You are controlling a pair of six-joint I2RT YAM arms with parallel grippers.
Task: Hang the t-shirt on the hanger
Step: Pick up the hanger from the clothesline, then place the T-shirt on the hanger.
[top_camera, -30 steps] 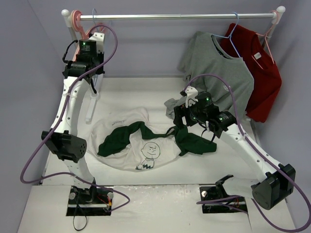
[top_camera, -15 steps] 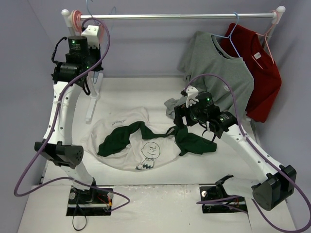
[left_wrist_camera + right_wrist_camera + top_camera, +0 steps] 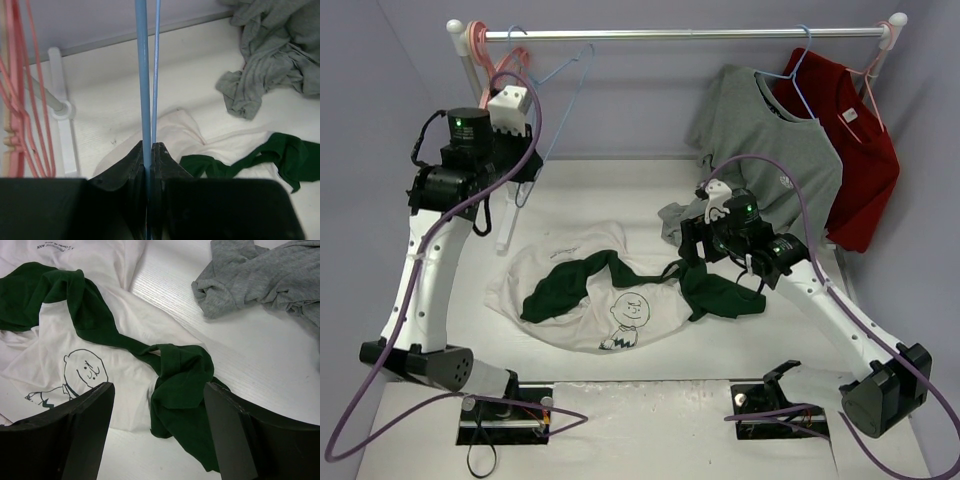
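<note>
The off-white t-shirt [image 3: 620, 300] with dark green sleeves and a cartoon face lies crumpled on the table; it also shows in the right wrist view [image 3: 100, 355] and the left wrist view [image 3: 170, 130]. My left gripper [image 3: 525, 165] is shut on the thin light-blue hanger [image 3: 565, 90] and holds it tilted, up by the left end of the rail. In the left wrist view the hanger's bar [image 3: 142, 75] runs up from between the closed fingers [image 3: 165, 160]. My right gripper [image 3: 695, 262] is open and empty, high above a bunched green sleeve [image 3: 180, 375].
A grey t-shirt [image 3: 770, 130] and a red t-shirt [image 3: 855, 140] hang from the rail [image 3: 680, 34] at the right; the grey hem rests on the table [image 3: 250, 275]. Pink hangers [image 3: 480, 45] hang at the rail's left end. The rack's foot [image 3: 505, 215] stands left of the shirt.
My left arm has drawn back to the left, and the blue hanger in its gripper now stands out tilted below the rail. The right arm has hardly moved.
</note>
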